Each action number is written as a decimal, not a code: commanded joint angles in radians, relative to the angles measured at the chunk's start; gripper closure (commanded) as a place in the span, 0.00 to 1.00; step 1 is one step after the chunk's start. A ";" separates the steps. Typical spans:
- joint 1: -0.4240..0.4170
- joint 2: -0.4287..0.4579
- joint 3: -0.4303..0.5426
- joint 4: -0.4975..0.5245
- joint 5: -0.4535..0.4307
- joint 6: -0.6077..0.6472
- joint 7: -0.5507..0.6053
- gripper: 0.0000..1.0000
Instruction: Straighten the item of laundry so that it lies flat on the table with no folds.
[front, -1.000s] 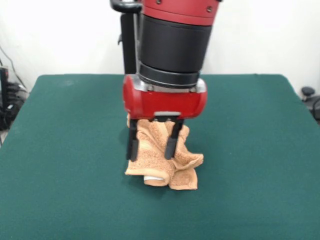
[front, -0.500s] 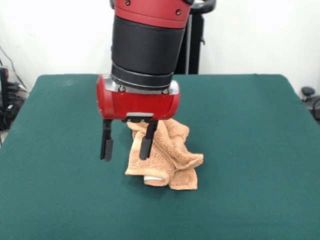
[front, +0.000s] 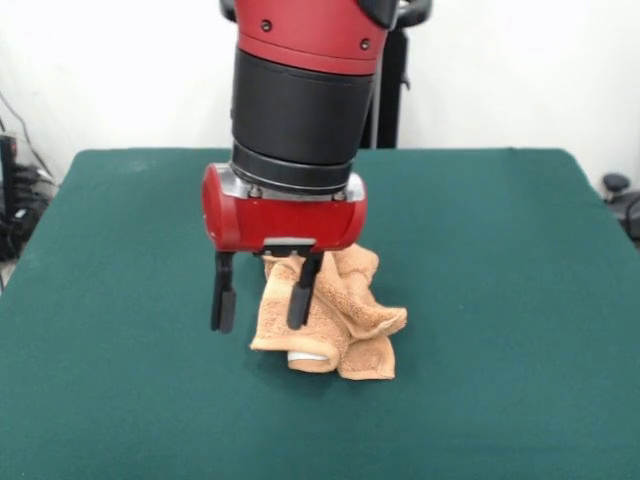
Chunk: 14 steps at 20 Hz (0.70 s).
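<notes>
The orange-tan terry towel (front: 340, 320) lies crumpled in a folded heap near the middle of the dark green table (front: 500, 300). A small white tag (front: 308, 356) shows at its front edge. My gripper (front: 260, 305) hangs open over the towel's left edge. One finger is in front of the towel and the other is over bare table to its left. It holds nothing. The red and black arm hides the towel's far part.
A black stand rises behind the table at the back. Cables and dark equipment sit past the table's left edge (front: 15, 200), and a dark object sits past the right edge (front: 618, 190).
The gripper moved left off the towel's middle to its left edge, then shifted slightly right and down. The towel has kept its shape and place.
</notes>
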 joint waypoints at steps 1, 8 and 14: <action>0.005 0.086 0.136 0.075 -0.032 0.077 -0.285 0.00; -0.016 0.065 0.147 0.124 -0.050 0.072 -0.293 0.00; -0.043 0.064 0.154 0.166 -0.066 0.037 -0.299 0.00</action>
